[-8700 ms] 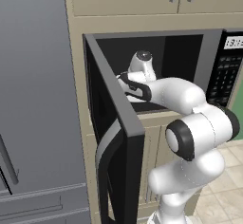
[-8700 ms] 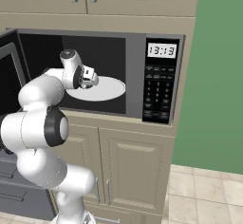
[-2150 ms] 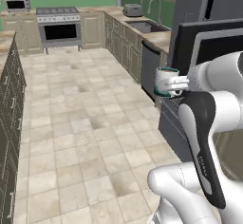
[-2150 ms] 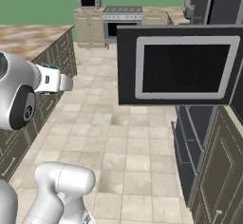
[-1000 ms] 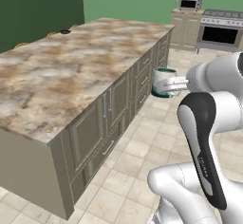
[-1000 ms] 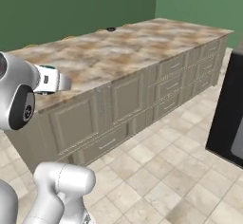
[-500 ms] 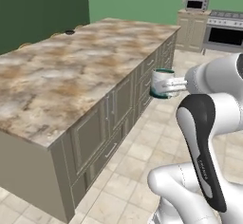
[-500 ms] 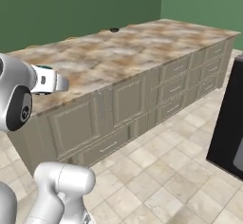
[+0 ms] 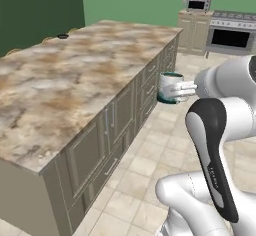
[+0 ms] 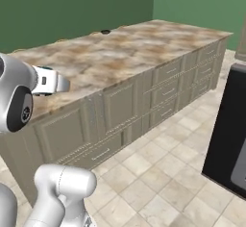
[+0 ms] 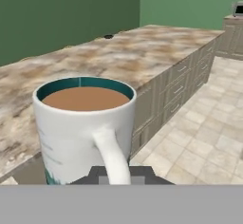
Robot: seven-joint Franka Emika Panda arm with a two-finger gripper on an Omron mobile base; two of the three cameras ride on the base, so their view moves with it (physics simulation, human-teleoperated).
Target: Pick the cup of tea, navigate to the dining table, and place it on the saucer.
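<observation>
The cup of tea (image 9: 171,87) stands upright in the air, full of brown liquid, its handle (image 11: 112,153) clamped by the closed end effector (image 9: 184,88) beside the drawer side of the counter (image 9: 75,85). The dark saucer (image 9: 62,36) lies on the counter's far edge, well apart from the cup.

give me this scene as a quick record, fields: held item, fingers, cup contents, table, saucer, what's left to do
held item: cup, carried upright beside the table
fingers: shut on the cup's handle
cup contents: brown tea, near the rim
table: marbled top, drawers along its side
saucer: small dark dish at the far edge of the table, nothing on it
what's left: cup not yet on the saucer
</observation>
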